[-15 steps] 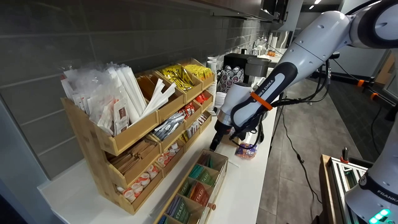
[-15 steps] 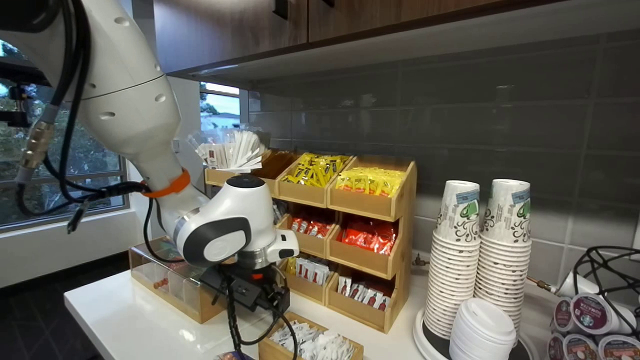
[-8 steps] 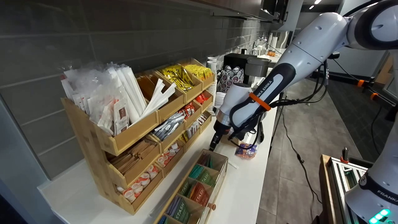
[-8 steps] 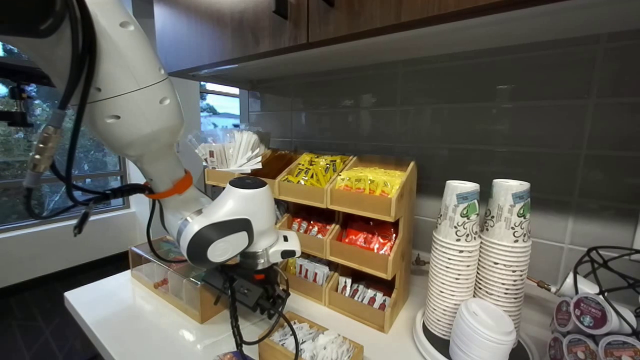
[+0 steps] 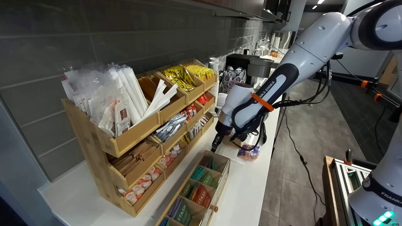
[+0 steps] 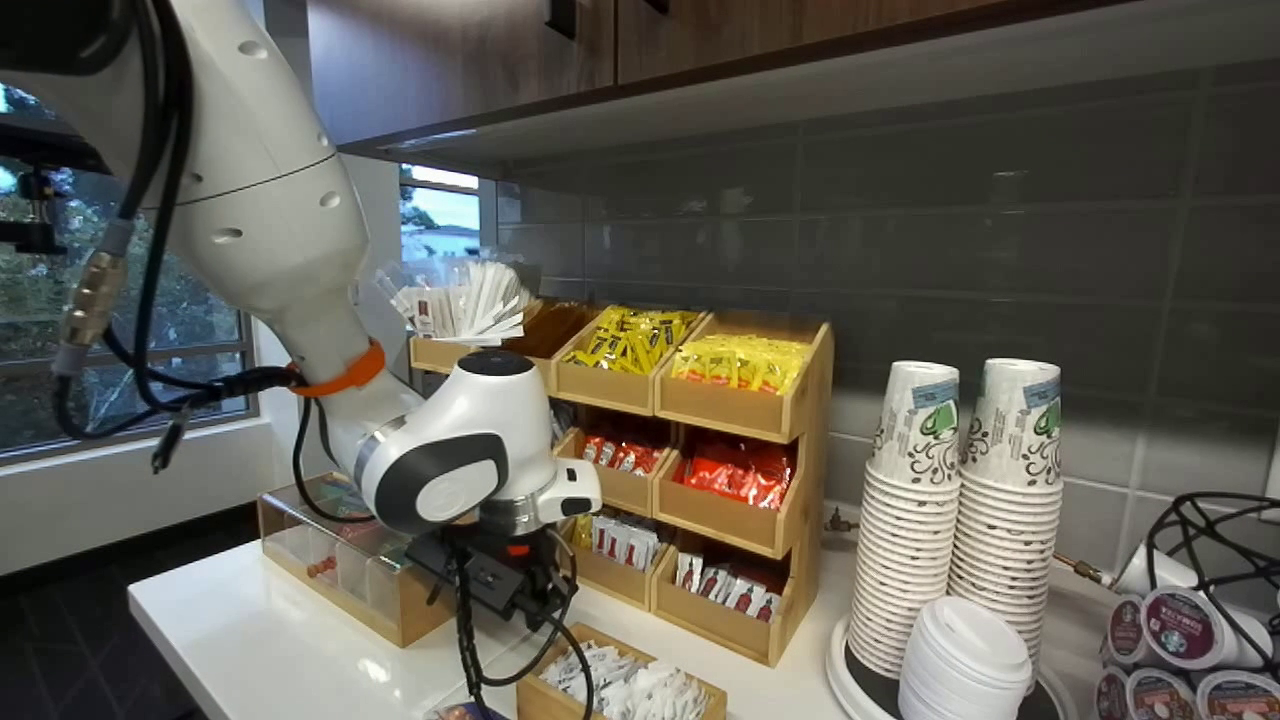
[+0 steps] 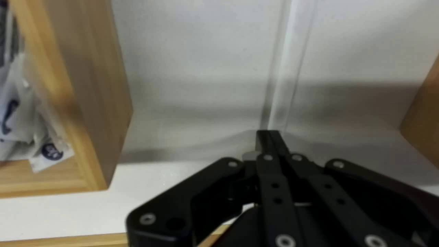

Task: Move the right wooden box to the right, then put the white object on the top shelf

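My gripper (image 7: 270,133) points down at the counter, its fingers together on the near end of the white object (image 7: 287,65), a thin flat strip that runs away from the fingertips. In an exterior view the white object (image 5: 237,162) shows beyond the end of the tea tray, low over or on the counter; which of the two I cannot tell. The right wooden box (image 6: 714,703), full of white packets, is beside the gripper; in the wrist view the box (image 7: 99,89) is at left, apart from the fingers. The top shelf (image 6: 725,408) holds yellow packets and, farther along, white sleeves.
A compartmented tea tray (image 5: 220,188) lies close to the gripper, its wooden end (image 7: 423,116) at right in the wrist view. The rack's lower tiers (image 6: 725,520) rise beside the arm. A purple-orange packet (image 5: 248,153) lies on the counter. Cup stacks (image 6: 910,540) stand past the rack.
The fingers have come together on the white object's end. The strip has turned and shifted slightly on the counter side. The arm has moved only a little; the right wooden box stays put.
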`<state>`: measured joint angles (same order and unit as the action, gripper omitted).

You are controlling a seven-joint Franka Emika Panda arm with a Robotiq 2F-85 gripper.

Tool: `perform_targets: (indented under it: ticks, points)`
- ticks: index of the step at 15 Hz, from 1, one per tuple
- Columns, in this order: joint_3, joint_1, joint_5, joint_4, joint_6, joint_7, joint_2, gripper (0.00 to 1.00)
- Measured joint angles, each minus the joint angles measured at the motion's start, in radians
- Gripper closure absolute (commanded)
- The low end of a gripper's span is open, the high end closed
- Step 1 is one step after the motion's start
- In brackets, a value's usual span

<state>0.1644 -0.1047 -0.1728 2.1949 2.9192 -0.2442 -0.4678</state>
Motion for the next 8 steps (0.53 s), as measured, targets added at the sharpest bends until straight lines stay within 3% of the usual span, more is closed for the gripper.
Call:
perform_targets:
  ticks: [6, 7, 8]
  points:
    - [0.041, -0.015, -0.022, 0.035, 0.001, 0.01, 0.102, 1.0]
    - [0.044, -0.014, -0.022, 0.055, 0.002, 0.01, 0.131, 0.74]
    - [0.043, -0.013, -0.022, 0.075, 0.003, 0.011, 0.158, 0.74]
